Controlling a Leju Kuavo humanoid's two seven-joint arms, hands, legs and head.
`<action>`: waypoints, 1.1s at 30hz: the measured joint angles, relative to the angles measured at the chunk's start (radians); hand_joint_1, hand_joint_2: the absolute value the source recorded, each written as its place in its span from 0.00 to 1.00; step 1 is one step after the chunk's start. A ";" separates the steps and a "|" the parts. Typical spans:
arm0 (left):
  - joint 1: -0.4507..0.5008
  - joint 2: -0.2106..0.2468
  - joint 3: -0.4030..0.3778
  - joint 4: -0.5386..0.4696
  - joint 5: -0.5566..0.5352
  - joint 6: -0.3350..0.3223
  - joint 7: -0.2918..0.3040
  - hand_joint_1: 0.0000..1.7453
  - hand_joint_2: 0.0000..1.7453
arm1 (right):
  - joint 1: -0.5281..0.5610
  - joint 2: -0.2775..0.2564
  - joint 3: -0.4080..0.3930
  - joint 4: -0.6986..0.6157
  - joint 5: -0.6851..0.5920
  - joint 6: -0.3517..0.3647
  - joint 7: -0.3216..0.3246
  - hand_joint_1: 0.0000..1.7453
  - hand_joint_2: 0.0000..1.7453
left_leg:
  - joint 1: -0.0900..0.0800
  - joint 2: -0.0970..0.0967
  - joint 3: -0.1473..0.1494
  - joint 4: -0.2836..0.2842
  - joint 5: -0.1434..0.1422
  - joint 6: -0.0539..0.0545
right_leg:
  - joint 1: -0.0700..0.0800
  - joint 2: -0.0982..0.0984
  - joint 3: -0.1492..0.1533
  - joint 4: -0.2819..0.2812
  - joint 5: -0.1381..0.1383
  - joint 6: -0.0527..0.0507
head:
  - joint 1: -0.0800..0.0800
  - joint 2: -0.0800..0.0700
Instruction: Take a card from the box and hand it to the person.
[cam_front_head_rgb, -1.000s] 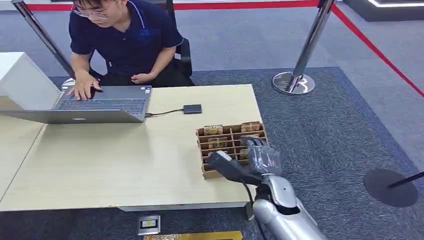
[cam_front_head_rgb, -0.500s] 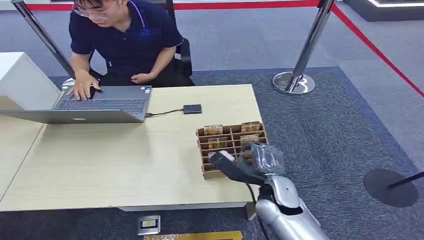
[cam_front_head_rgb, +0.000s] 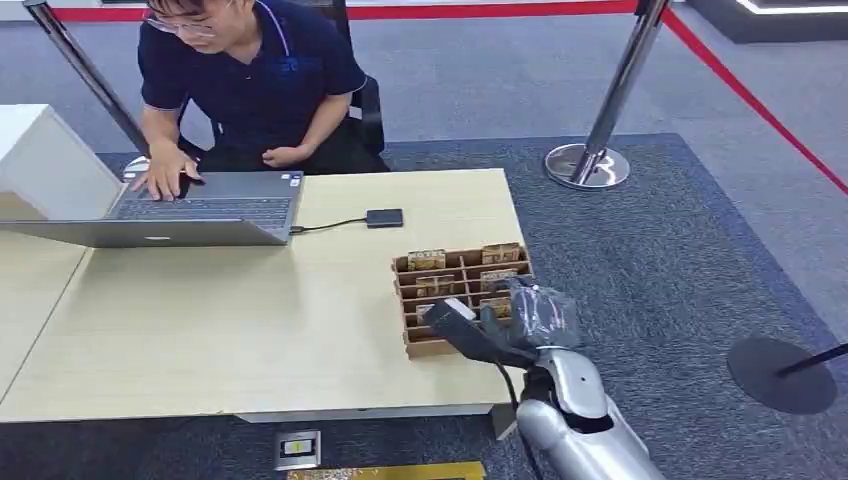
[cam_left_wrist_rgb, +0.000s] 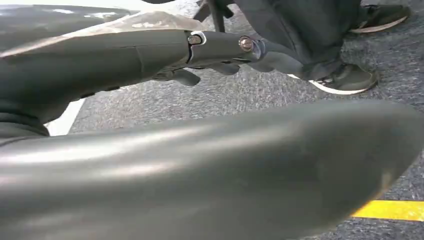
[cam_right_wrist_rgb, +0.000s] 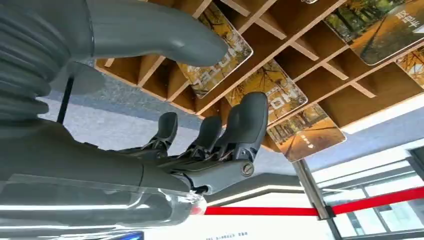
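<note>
Right hand (cam_front_head_rgb: 528, 312) sits over the near right part of the box (cam_front_head_rgb: 420, 300), at the bench's (cam_front_head_rgb: 250, 320) 4 o'clock corner. Judging by that, it's lining up on a card in a near slot. In the right wrist view its fingers (cam_right_wrist_rgb: 250, 125) are apart and part-curled, tips just beside the cards (cam_right_wrist_rgb: 280, 97) standing in the slots, thumb (cam_right_wrist_rgb: 165, 37) across another card (cam_right_wrist_rgb: 215, 60). Nothing clamped that I can see; contact with a card can't be confirmed. Cards stand upright in the dividers, so a pinch from above looks like the intended grasp.

Person (cam_front_head_rgb: 250, 80) is at 11 o'clock across the bench, one hand on the laptop (cam_front_head_rgb: 200, 205), not reaching yet. Handover is well off.

Left hand (cam_left_wrist_rgb: 220, 55) hangs by the floor, fingers partly curled; holding nothing, as far as I can tell.

Versus a second ago: right hand has slid slightly toward 4 o'clock, still over the box's near right part. Box, laptop and person unchanged.
</note>
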 joint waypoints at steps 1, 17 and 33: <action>0.000 0.000 0.000 0.000 0.000 0.000 0.000 0.00 0.00 | 0.000 0.000 0.000 0.000 0.000 0.001 0.000 0.47 1.00 | 0.000 0.000 0.000 0.000 0.000 0.000 | 0.000 0.000 0.000 0.000 0.000 0.000 | 0.000 0.000; 0.000 0.000 -0.002 0.000 0.000 0.000 0.003 0.00 0.00 | -0.015 0.002 -0.006 0.037 0.042 -0.008 0.022 0.49 1.00 | 0.000 0.000 0.000 0.000 0.000 0.000 | 0.000 0.000 0.000 0.000 0.000 0.000 | 0.000 0.000; 0.000 0.000 -0.002 0.000 -0.002 0.000 0.003 0.00 0.00 | -0.026 0.002 -0.006 0.054 0.050 -0.011 0.025 0.47 1.00 | 0.000 0.000 0.000 0.000 0.000 0.000 | 0.000 0.000 0.000 0.000 0.000 0.000 | 0.000 0.000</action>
